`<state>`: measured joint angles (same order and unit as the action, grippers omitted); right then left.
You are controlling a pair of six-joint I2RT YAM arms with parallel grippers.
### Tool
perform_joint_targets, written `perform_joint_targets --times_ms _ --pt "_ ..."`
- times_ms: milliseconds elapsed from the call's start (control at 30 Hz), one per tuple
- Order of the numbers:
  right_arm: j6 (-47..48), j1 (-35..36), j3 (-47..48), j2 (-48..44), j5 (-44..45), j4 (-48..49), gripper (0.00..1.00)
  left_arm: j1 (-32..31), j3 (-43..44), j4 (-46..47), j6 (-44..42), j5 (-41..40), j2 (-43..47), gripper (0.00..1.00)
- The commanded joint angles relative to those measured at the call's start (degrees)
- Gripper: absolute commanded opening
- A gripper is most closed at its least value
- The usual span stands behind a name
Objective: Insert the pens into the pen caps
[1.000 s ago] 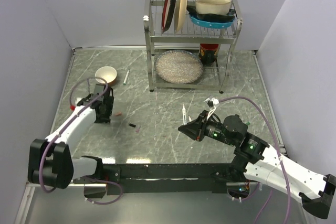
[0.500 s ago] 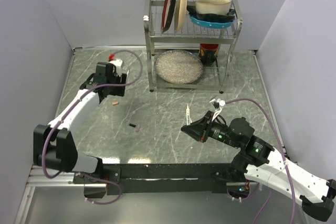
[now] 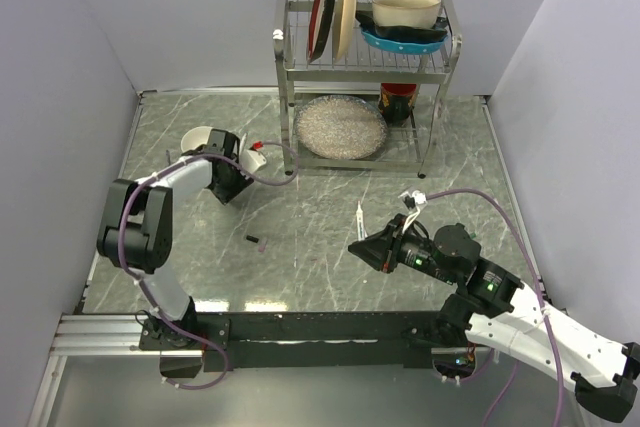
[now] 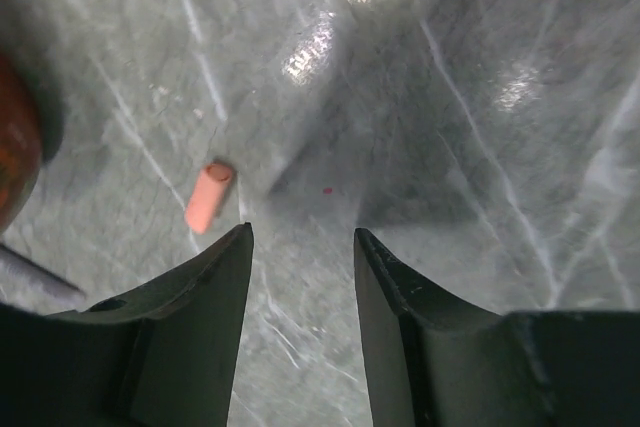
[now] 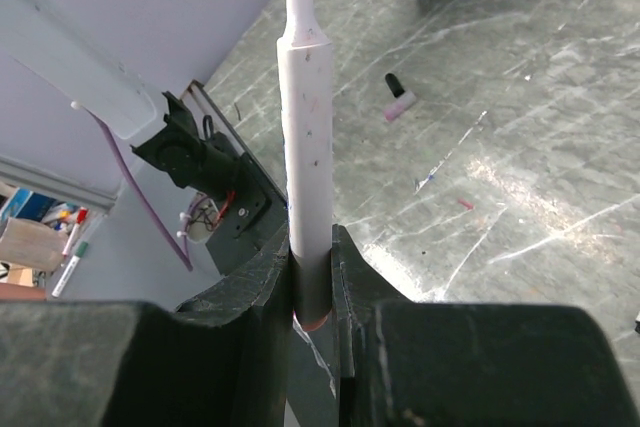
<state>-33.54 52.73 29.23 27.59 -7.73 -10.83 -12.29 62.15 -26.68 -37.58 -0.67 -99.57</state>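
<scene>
My right gripper is shut on a white pen, holding it by its rear end. The pen's pink tip points away from the gripper, upward. A small dark cap with a lilac end lies on the marble table between the arms. My left gripper hangs low over the table by the cream bowl, open with nothing between its fingers. A short salmon-pink cap lies just beyond the tip of its left finger. A second pen lies by the bowl.
A metal dish rack with plates and bowls stands at the back, with a glass dish beneath it. A cream bowl sits right behind the left gripper. The left arm's purple cable loops toward the rack. Grey walls enclose the table.
The left arm swung from the front left toward the bowl, then came down beside it with its jaws narrowing. The right gripper shifted slightly right, still holding the pen.
</scene>
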Motion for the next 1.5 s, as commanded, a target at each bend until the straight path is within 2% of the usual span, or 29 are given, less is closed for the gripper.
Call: perform_joint_targets --times_ms 0,300,633,1000,1267,1467 --pt "0.9 0.0 2.1 0.1 1.5 0.5 0.0 0.5 2.6 2.9 -6.8 0.8 -2.1 0.5" --pt "1.5 0.0 2.5 3.5 1.1 2.1 0.0 1.5 3.1 6.5 -9.3 -0.3 -1.9 0.55" --pt "2.6 0.0 4.0 4.5 2.3 1.1 0.0 3.3 8.8 2.7 -10.6 -0.2 -6.7 0.55" --pt "2.9 0.0 5.0 5.0 2.7 0.7 0.0 3.7 6.1 0.6 -9.1 1.5 -8.0 0.49" --pt "2.6 0.0 5.8 3.4 2.8 -0.6 0.0 3.7 11.9 -8.6 -2.2 3.6 -11.4 0.35" --pt "1.5 0.0 5.4 1.9 2.5 -0.9 0.0 3.7 8.3 -10.9 2.8 5.9 -8.5 0.36"
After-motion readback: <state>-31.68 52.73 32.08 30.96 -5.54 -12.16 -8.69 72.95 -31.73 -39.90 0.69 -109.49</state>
